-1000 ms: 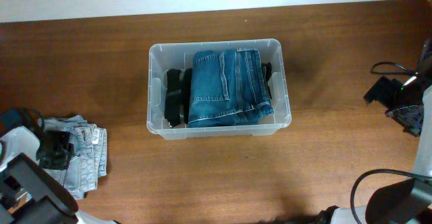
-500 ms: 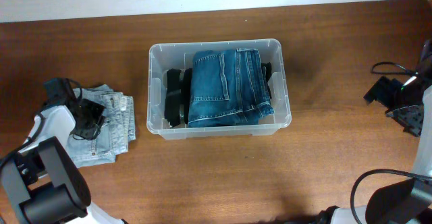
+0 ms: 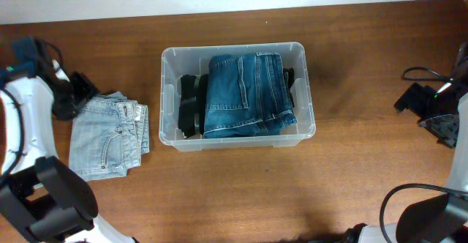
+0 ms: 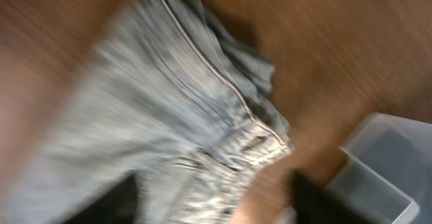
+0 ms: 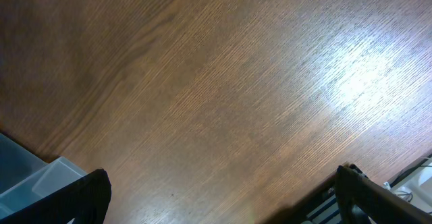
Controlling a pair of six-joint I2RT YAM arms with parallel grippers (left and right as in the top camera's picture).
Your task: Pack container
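The clear container (image 3: 238, 143) sits mid-frame on the bench (image 3: 351, 192), stiff-walled yet weighted by folded dark jeans (image 3: 245, 93), so best gripped at its thick rim, while the left claw (image 3: 77, 96) stands parted over light jeans (image 3: 110, 137) and the right claw (image 5: 219, 197) gapes wide, empty.

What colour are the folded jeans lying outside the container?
The jeans are pale, faded blue; the overhead view shows it best.

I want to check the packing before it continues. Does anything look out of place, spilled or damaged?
Nothing is spilled or damaged. Only the folded light-blue jeans lie outside the container, on the table, left of it in the overhead view. The dark-blue jeans lie folded inside it.
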